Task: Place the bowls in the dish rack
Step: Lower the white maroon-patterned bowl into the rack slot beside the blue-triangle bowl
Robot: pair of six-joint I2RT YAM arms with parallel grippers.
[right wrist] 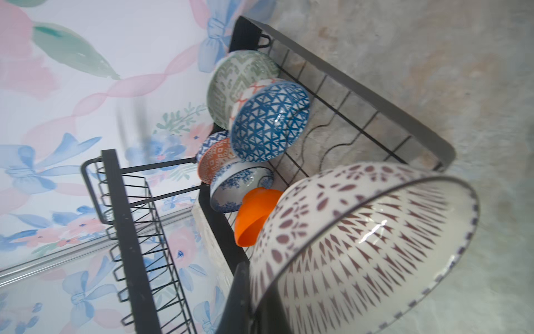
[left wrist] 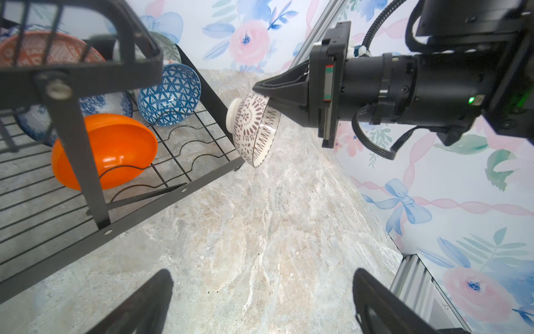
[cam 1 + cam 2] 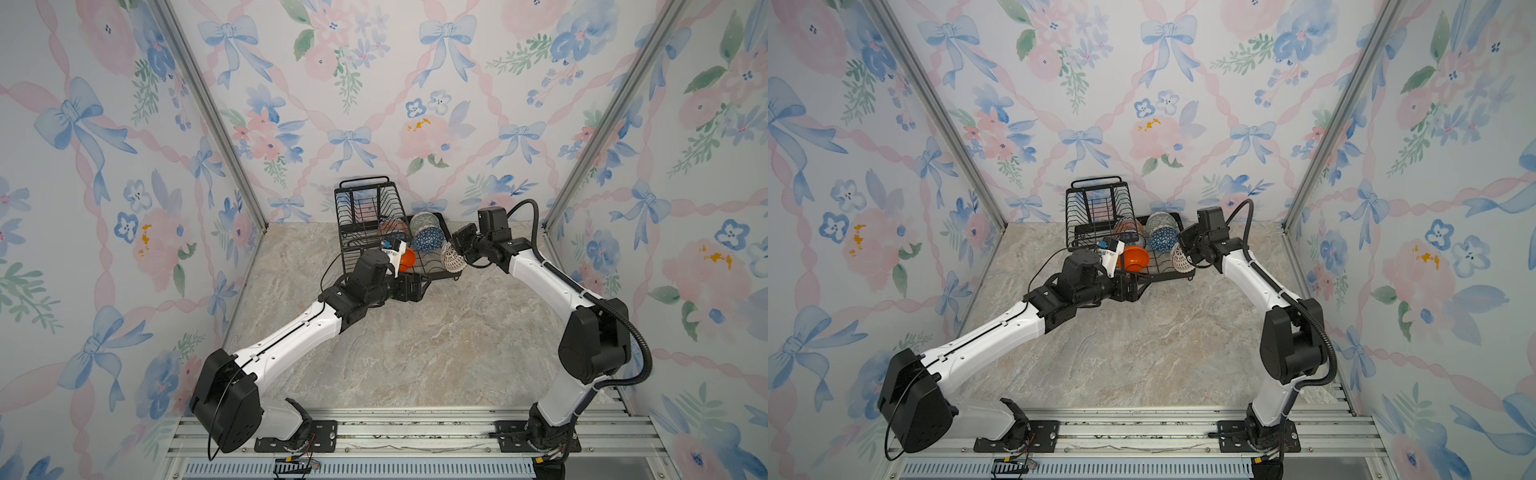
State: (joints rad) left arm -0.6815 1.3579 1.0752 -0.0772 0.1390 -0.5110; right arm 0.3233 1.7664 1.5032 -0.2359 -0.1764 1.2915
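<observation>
My right gripper is shut on the rim of the white bowl with dark lattice, which hangs on edge by the right rim of the black dish rack. One finger lies against the bowl's outer wall. In the rack's base lie the orange bowl, the dark-blue geometric bowl, the blue floral bowl, the orange-white bowl and the grey-green bowl. My left gripper is open and empty over the table at the rack's front.
The rack stands against the back wall on the marble tabletop. Its raised basket is on the left. The floral side walls close in on both sides. Both arm bases sit on the rail at the front.
</observation>
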